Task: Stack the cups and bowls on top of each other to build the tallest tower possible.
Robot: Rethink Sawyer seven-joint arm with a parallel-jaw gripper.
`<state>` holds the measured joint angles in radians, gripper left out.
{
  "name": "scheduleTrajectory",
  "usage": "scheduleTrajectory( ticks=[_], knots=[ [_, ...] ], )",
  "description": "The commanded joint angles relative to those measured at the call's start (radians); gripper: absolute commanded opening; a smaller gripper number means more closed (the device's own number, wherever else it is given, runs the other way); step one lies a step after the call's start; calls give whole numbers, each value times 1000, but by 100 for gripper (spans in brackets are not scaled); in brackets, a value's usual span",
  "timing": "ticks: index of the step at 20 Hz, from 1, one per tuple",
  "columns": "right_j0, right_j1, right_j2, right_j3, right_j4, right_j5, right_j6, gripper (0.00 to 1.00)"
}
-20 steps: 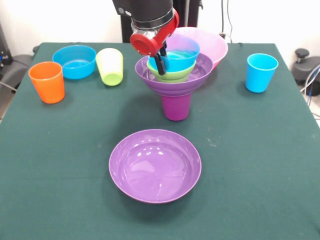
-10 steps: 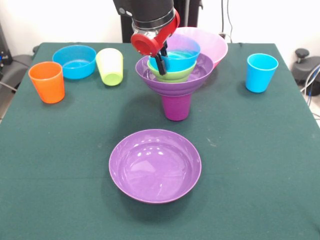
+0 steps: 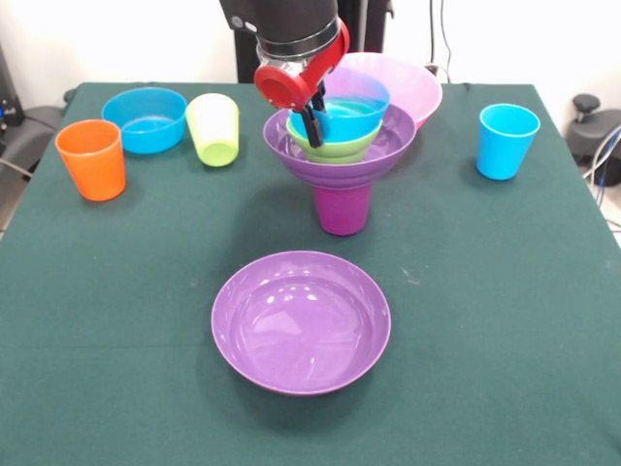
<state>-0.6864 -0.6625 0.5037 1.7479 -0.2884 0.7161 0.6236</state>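
Observation:
The tower stands mid-table: an upright purple cup (image 3: 342, 209) carries a wide purple bowl (image 3: 340, 163), a small green bowl (image 3: 335, 148) and a small blue bowl (image 3: 351, 109) nested on top. My gripper (image 3: 310, 124) comes down at the tower's left side, its dark fingers pinched on the blue bowl's left rim. A second wide purple bowl (image 3: 301, 320) lies in front. To the left stand the orange cup (image 3: 92, 160), another blue bowl (image 3: 146, 118) and the lime green cup (image 3: 214, 129). The light blue cup (image 3: 506, 142) stands at the right.
The big pink bowl (image 3: 415, 89) sits right behind the tower, close to its rim. The green table cloth (image 3: 505, 320) spreads around the front purple bowl. Cables and dark equipment (image 3: 594, 126) lie beyond the right table edge.
The gripper and the blue bowl have hardly moved; the rest of the tower and the other pieces stay put.

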Motion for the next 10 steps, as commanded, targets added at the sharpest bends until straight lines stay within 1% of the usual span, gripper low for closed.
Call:
scheduleTrajectory(
  ticks=[1,10],
  knots=[
    [27,52,23,-16,16,-63,158,0],
    [32,49,25,-30,22,-61,159,0]
  ],
)
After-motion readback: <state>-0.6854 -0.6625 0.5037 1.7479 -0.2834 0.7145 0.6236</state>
